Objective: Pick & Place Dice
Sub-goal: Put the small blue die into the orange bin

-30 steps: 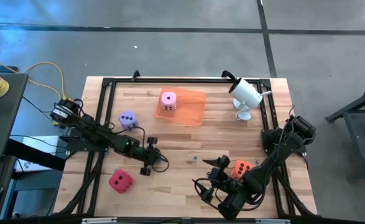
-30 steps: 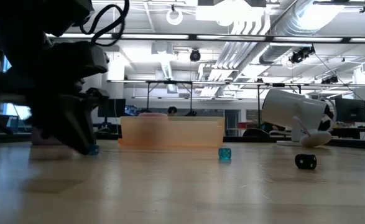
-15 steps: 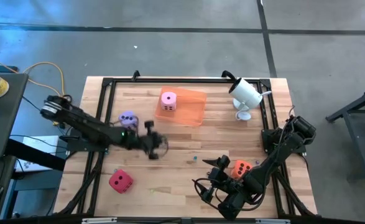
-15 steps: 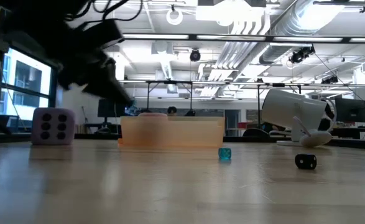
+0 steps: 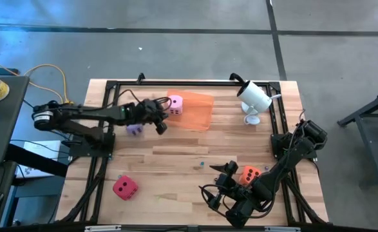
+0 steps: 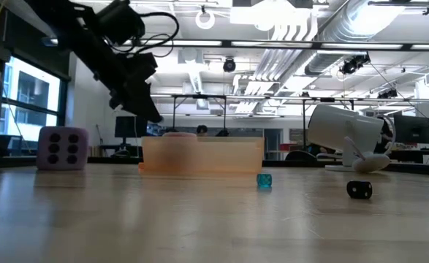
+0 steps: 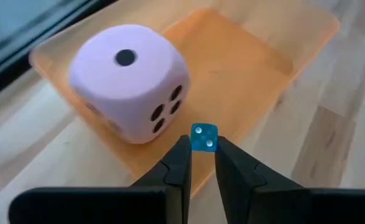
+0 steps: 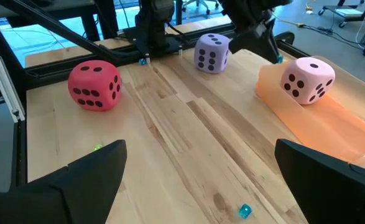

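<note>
The left gripper (image 7: 200, 163) has swung from the tabletop's middle up toward the far edge, pinching a tiny blue die (image 7: 203, 137) and hanging just short of the orange tray (image 5: 198, 113), so I judge the drop is next. The tray holds only the pink die (image 5: 174, 104); the lavender die (image 5: 133, 129) sits just left of it, the red die (image 5: 124, 187) near the front-left corner. The right gripper (image 8: 201, 174) rests spread wide by the front edge, with the orange die (image 5: 250, 174) beside that arm.

Translucent glossy plastic tray (image 7: 250, 68), matt wood table (image 5: 176, 167)

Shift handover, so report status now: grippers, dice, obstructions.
Left gripper shut on small blue die, above orange tray beside pink die. Right gripper open, waiting. Nothing blocking.
</note>
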`<action>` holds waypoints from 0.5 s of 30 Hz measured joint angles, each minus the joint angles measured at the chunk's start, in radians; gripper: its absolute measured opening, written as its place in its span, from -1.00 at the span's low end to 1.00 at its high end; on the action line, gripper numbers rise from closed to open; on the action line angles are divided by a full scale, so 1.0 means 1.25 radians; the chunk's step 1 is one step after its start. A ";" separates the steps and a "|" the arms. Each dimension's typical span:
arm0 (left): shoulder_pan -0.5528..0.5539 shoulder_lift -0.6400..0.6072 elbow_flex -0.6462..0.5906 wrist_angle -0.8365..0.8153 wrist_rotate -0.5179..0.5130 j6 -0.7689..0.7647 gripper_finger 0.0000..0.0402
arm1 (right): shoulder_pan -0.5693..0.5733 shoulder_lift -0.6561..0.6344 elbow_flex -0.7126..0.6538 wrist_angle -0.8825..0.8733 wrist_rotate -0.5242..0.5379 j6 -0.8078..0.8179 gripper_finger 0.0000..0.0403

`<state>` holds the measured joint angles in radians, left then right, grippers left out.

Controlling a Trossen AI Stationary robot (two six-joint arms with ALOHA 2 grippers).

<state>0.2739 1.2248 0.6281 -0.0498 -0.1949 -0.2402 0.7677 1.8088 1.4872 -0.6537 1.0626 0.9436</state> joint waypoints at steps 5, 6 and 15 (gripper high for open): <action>0.010 0.009 0.000 0.010 0.004 0.006 -0.75 | 0.000 0.000 0.000 0.000 0.000 0.001 0.98; 0.010 0.012 0.000 0.019 0.002 0.006 -0.74 | 0.000 0.000 0.000 0.000 0.000 0.001 0.98; 0.010 0.037 0.000 0.093 0.001 0.038 -0.64 | 0.000 0.000 0.000 0.000 0.000 0.001 0.98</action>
<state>0.2863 1.2707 0.6285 0.0662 -0.1937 -0.1925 0.7677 1.8088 1.4872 -0.6533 1.0622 0.9447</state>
